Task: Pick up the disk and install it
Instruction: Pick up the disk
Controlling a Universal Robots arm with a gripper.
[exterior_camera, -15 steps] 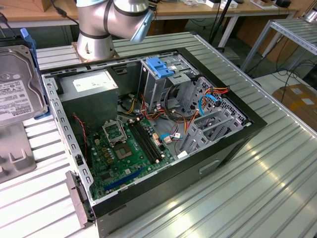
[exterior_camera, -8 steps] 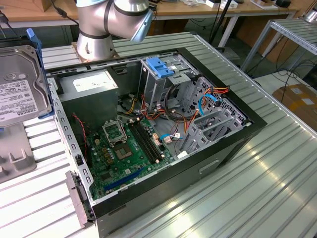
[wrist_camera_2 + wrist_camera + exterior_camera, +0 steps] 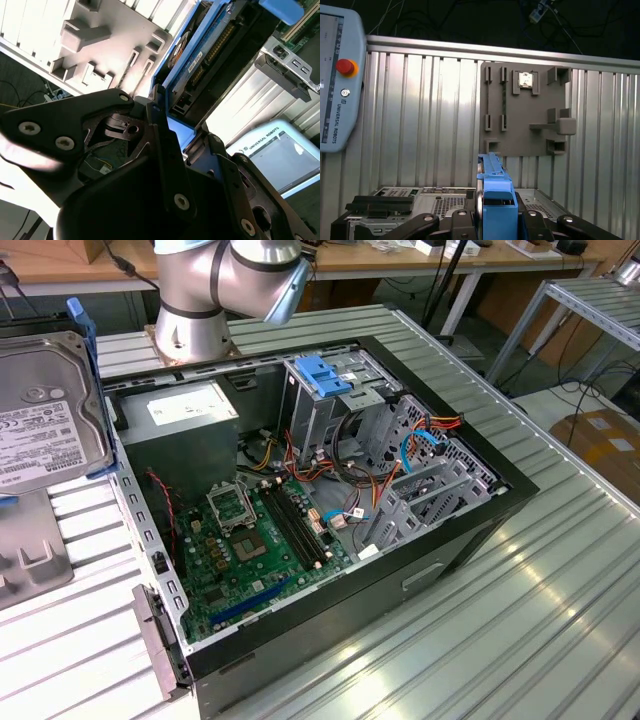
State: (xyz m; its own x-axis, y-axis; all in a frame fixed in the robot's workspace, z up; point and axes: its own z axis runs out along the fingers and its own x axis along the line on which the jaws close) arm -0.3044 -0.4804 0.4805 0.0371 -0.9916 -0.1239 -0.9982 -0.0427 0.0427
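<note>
disk [image 3: 45, 420] clamped in gripper [image 3: 496, 211], outside open case [image 3: 330, 640]

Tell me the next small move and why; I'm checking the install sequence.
Probably carry the disk toward the drive cage in the open computer case: the gripper is shut on it, and it hangs clear of the gray fixture plate.
</note>
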